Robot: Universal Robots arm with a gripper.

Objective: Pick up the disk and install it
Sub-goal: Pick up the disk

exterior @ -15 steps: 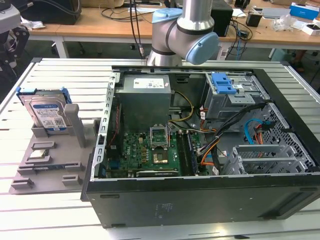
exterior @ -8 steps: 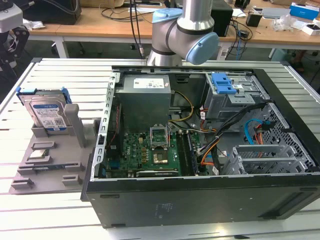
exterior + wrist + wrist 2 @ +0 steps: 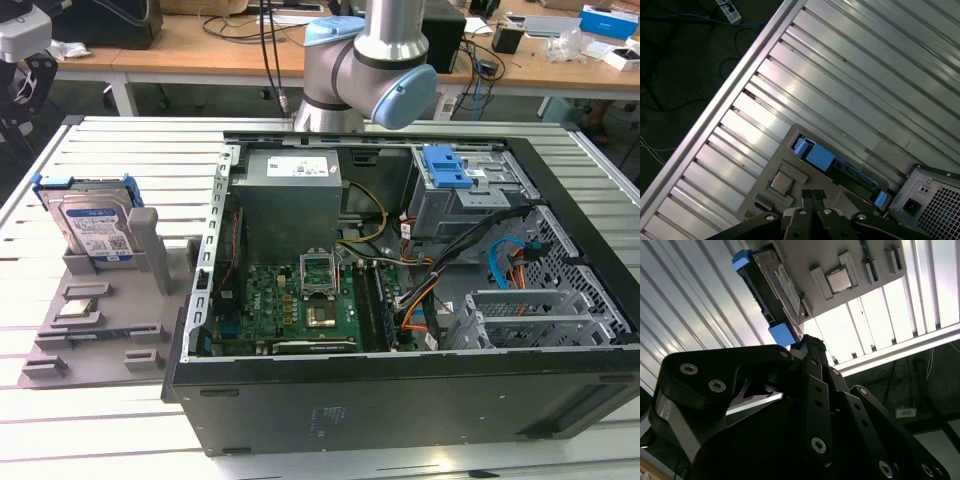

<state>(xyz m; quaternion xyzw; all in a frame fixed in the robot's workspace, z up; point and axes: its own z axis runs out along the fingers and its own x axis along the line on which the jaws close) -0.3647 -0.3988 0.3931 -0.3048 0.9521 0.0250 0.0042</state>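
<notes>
**Operator:** The black wall of the computer case (image 3: pixel 400 400) is closest in the exterior view. Where is the disk (image 3: pixel 95 225)?

**Arm:** At the exterior view's left. It stands on edge in a slot of the grey rack (image 3: pixel 100 320), on the slatted table (image 3: pixel 130 150), beside the open case. My arm (image 3: pixel 370 70) stands beyond the case's far side.

**Operator:** And in the second wrist view?

**Arm:** My gripper (image 3: pixel 810 342) is up close, its fingers pressed together with nothing between them. Beyond it the disk (image 3: pixel 771 287) sits in the rack, apart from me. A small square chip (image 3: pixel 839 280) lies near it.

**Operator:** The first wrist view?

**Arm:** My fingertips meet here too. The disk's blue frame (image 3: pixel 819 156) shows just past them, edge-on. The chip (image 3: pixel 781 182) lies beside it, and a corner of the case (image 3: pixel 930 200) is nearby.
</notes>
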